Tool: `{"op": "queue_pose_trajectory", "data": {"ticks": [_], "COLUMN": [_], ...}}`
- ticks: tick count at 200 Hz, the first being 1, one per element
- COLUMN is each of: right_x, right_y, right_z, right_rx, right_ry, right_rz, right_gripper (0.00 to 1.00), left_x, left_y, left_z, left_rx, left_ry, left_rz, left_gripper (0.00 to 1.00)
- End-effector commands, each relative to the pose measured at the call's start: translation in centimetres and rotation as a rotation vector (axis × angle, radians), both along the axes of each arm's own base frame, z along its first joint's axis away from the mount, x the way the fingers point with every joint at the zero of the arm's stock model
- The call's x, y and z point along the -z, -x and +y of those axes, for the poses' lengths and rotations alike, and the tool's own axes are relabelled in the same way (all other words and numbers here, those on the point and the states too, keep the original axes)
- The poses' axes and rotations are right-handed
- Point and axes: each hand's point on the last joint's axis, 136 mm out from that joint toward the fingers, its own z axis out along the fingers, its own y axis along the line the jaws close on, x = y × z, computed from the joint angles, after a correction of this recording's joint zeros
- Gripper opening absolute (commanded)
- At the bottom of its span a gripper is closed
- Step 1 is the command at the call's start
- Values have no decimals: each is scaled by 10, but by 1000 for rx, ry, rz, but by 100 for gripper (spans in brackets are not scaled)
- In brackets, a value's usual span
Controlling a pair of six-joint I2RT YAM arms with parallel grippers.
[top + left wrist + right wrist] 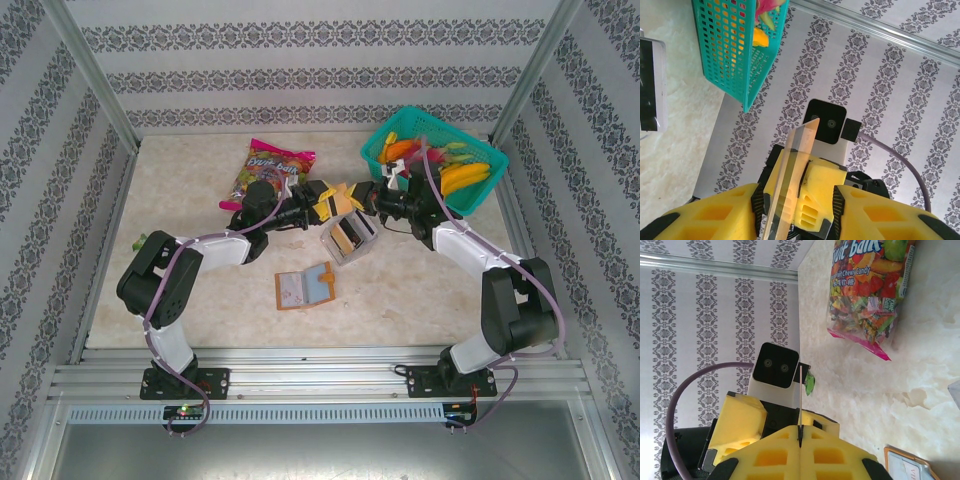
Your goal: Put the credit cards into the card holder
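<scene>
Above the table's middle my two grippers meet tip to tip, with one tan credit card (340,200) between them. My right gripper (362,197) is shut on it: the card's thin edge (800,390) sticks up from the closed yellow jaws (800,432). My left gripper (322,203) is open. In its wrist view the card (795,170) stands slanted near the left pad, with a wide gap to the other finger (799,212). The orange-brown card holder (305,287) lies open on the table nearer the arms, and its corner (905,465) shows in the right wrist view.
A clear slotted tray (348,238) with more cards stands just below the grippers. A colourful candy bag (272,168) lies at the back left. A teal basket (435,160) of toy fruit sits at the back right. Patterned walls enclose the table.
</scene>
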Motion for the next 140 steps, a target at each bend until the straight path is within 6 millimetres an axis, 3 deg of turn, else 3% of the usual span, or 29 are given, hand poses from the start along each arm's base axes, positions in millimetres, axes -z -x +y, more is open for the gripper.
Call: {"op": "queue_pose_trajectory", "data": {"ticks": [1, 41, 140], "right_x": [-5, -6, 5], "right_y": [-3, -3, -3], "right_z": [-1, -3, -4], "right_rx": [6, 5, -1], "right_ry": [3, 9, 18], "right_rz": [-15, -11, 17], "right_gripper": [0, 0, 0], "left_x": [-23, -20, -8], "left_y": [1, 3, 18], "left_z": [7, 6, 8], "left_rx": [-21, -15, 48], "left_ry": [81, 60, -179], "left_rz": [-23, -28, -86], "left_gripper": [44, 43, 20]}}
